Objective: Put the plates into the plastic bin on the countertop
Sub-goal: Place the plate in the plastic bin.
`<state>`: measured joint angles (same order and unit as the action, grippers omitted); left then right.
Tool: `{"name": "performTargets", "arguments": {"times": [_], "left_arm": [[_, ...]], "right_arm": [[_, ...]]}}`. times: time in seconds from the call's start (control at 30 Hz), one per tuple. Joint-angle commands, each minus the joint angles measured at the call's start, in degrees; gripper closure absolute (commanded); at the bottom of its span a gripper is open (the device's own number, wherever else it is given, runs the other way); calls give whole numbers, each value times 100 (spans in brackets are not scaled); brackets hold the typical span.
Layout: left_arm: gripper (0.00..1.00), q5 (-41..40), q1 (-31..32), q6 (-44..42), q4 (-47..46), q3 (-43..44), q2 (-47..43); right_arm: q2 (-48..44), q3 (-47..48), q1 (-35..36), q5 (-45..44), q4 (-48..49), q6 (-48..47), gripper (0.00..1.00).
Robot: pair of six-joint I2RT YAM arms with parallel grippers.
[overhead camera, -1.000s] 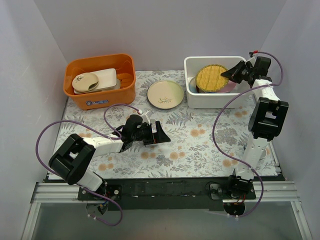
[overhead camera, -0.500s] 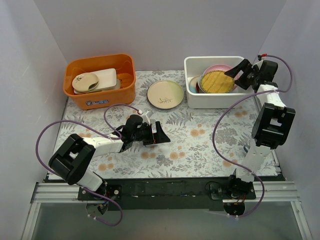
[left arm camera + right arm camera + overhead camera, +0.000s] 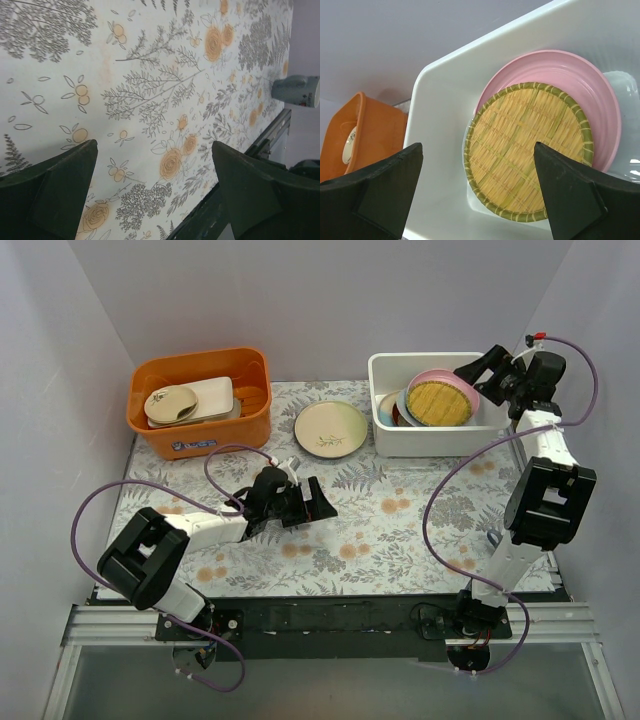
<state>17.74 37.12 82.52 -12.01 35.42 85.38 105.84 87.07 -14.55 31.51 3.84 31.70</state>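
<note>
The white plastic bin (image 3: 440,441) stands at the back right of the countertop (image 3: 400,510). In it a yellow woven plate (image 3: 439,403) lies on a pink plate (image 3: 452,378), with blue and dark red rims (image 3: 392,412) showing underneath at the left. My right gripper (image 3: 490,373) hangs open over the bin's right end, empty and clear of the yellow plate (image 3: 527,152) and the pink plate (image 3: 580,75). A cream plate with a leaf sprig (image 3: 331,428) lies on the countertop left of the bin. My left gripper (image 3: 318,502) is open and empty, low over the patterned countertop (image 3: 150,75).
An orange tub (image 3: 200,430) holding cream dishes (image 3: 190,402) stands at the back left, also in the right wrist view (image 3: 365,135). The yellow woven plate fills that view's middle. Pale walls close in three sides. A black edge (image 3: 330,615) runs along the front.
The right gripper opened and let go of the yellow plate, which settled flat onto the pink plate in the bin. The gripper drew back to the right. The left arm barely shifted.
</note>
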Motion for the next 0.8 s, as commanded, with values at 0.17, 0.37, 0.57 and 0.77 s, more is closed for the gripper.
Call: {"name": "performTargets", "arguments": {"times": [0.17, 0.37, 0.57, 0.77], "left_arm": [[2, -1317, -205, 887, 42, 246, -330], [2, -1246, -399, 1371, -732, 220, 48], [4, -1159, -460, 1811, -1277, 290, 654], [6, -1255, -496, 2250, -1910, 351, 1216]], "right_arm": [[-818, -935, 171, 48, 609, 38, 2], [-1803, -1850, 365, 66, 899, -41, 2], [-2875, -3054, 496, 136, 1172, 20, 2], [-3772, -3872, 812, 172, 1146, 99, 2]]}}
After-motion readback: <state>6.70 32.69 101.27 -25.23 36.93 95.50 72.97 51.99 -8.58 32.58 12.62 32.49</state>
